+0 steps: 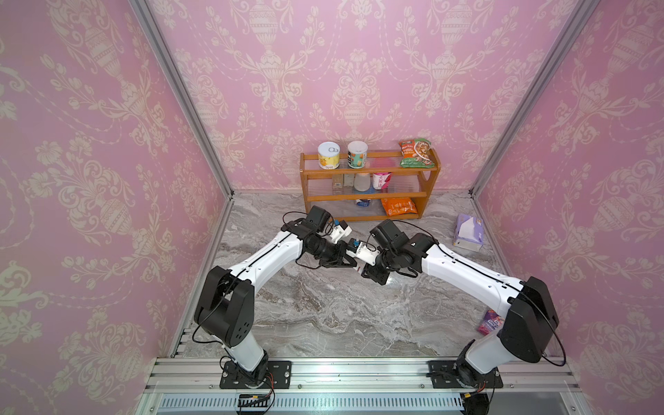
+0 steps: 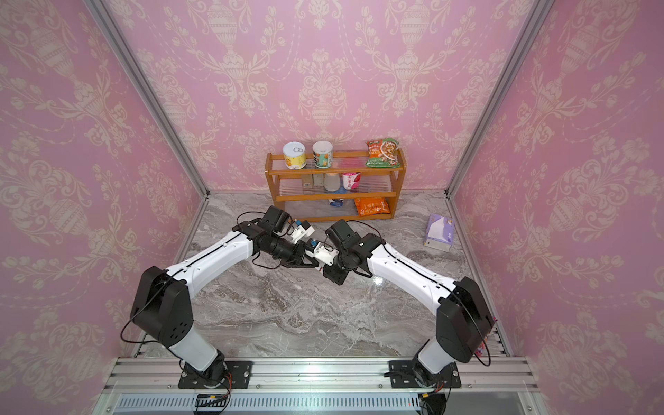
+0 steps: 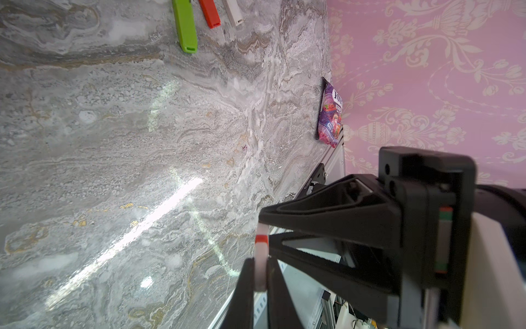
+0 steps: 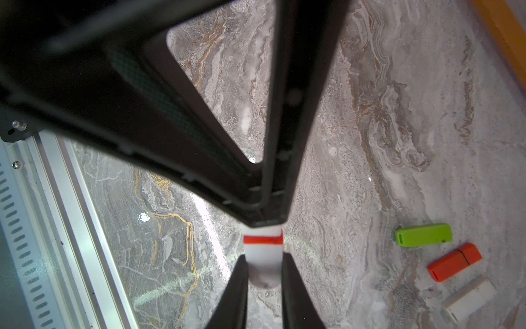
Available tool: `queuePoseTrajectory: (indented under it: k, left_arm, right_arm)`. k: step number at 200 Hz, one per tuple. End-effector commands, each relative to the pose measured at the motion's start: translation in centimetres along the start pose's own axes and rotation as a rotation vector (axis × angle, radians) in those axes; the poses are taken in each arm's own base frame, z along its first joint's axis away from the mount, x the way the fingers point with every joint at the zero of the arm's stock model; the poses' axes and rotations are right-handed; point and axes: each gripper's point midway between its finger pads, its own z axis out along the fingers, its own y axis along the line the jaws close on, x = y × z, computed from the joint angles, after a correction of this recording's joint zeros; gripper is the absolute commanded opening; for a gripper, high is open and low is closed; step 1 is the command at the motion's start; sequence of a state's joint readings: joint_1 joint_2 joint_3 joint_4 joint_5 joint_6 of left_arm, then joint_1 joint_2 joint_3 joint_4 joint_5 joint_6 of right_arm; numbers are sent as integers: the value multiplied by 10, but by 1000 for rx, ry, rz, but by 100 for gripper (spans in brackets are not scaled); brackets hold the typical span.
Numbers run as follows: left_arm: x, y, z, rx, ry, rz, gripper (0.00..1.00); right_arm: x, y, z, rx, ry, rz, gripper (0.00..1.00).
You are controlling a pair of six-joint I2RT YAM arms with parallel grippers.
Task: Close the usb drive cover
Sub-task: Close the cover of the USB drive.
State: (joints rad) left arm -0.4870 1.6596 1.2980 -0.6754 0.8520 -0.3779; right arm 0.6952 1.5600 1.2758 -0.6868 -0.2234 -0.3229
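Note:
A white usb drive (image 4: 263, 250) with a thin red band (image 4: 263, 239) across it hangs above the marble table, held from both ends. My right gripper (image 4: 263, 256) is shut on its rounded white end. My left gripper (image 3: 260, 260) is shut on the drive's (image 3: 261, 247) other end, and its tip (image 4: 267, 219) shows just past the band in the right wrist view. In both top views the left gripper (image 1: 354, 265) and right gripper (image 1: 363, 270) meet tip to tip at mid-table and hide most of the drive. Which white part is the cover I cannot tell.
A green drive (image 4: 423, 235), an orange-red drive (image 4: 454, 266) and a white drive (image 4: 469, 299) lie on the table close by. A wooden shelf (image 1: 370, 179) of groceries stands at the back. A tissue box (image 1: 468, 233) and a purple packet (image 1: 489, 322) sit along the right side.

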Motion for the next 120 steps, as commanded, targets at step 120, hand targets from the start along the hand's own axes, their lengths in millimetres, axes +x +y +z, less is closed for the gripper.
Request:
queuePoseTrajectory:
  k: [120]
  left_arm:
    - [60,-34,39,31,206,55,4]
  right_arm:
    - [-122,-45,-97,93,-648,-1,0]
